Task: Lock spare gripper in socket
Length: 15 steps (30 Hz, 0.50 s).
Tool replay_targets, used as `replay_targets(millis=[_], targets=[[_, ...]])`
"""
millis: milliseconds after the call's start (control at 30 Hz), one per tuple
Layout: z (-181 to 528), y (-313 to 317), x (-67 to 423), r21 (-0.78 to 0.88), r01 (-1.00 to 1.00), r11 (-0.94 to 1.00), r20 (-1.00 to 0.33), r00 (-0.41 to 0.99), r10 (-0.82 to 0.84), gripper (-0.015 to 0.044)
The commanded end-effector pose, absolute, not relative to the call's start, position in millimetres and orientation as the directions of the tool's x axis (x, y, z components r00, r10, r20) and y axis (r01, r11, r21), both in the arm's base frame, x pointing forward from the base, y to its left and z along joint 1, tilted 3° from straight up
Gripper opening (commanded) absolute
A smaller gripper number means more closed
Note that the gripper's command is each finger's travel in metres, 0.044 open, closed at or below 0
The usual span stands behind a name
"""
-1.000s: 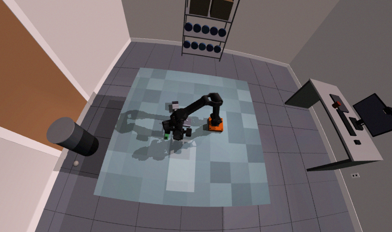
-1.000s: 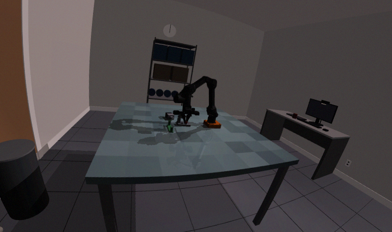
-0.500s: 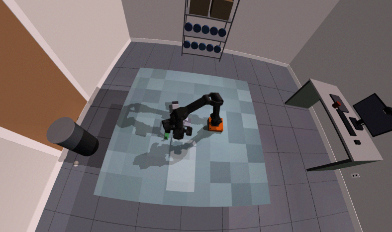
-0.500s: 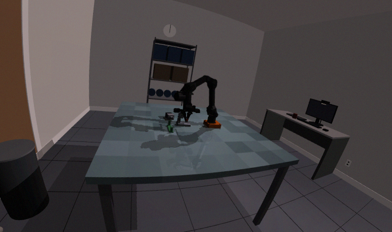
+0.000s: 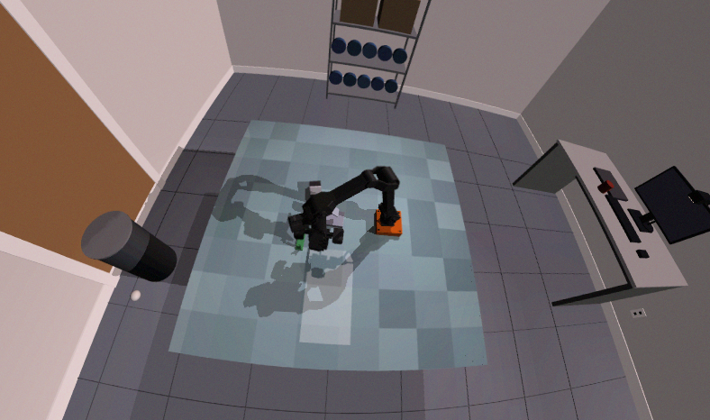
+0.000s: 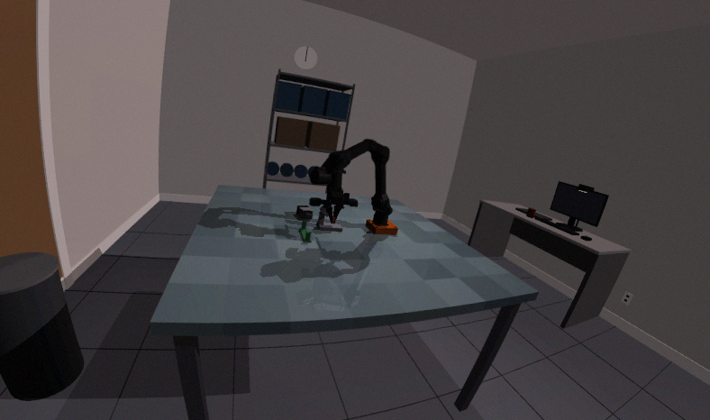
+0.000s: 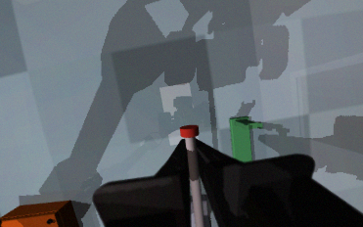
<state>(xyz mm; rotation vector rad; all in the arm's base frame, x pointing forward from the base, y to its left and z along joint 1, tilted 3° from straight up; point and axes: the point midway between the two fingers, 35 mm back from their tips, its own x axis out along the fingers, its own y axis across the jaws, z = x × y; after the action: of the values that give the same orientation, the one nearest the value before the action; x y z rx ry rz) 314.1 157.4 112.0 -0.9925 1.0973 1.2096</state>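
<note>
Our gripper is closed on the lock pin, whose pale shaft runs up between the dark fingers and ends in a red cap at the tips. In the wrist view the pin's shaft runs back toward the pale mount beneath our gripper, and we do not see it hanging free. We cannot judge from this that the first step, pulling the pin out, is done.

Just beyond the fingertips stands the green spare gripper, an upright with a short arm at the top (the mount's socket we cannot make out from here). In the exterior view it sits toward the far half of the bench, nearer the left edge than the arm's orange base.

A small grey and dark piece just behind the spare gripper is something else, though we cannot tell what. As we read it, docking and locking are still to come, and the pin needs setting aside first.
</note>
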Motion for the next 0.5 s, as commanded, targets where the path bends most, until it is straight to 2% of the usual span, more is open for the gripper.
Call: replay_targets(millis=[0, 467], targets=[[116.5, 161.7, 325.3, -0.011, -0.994, 0.104, -0.978, 0.032, 0.204, 0.0], [125.4, 173.3, 362.7, -0.013, -0.995, 0.095, -0.979, 0.032, 0.203, 0.0]])
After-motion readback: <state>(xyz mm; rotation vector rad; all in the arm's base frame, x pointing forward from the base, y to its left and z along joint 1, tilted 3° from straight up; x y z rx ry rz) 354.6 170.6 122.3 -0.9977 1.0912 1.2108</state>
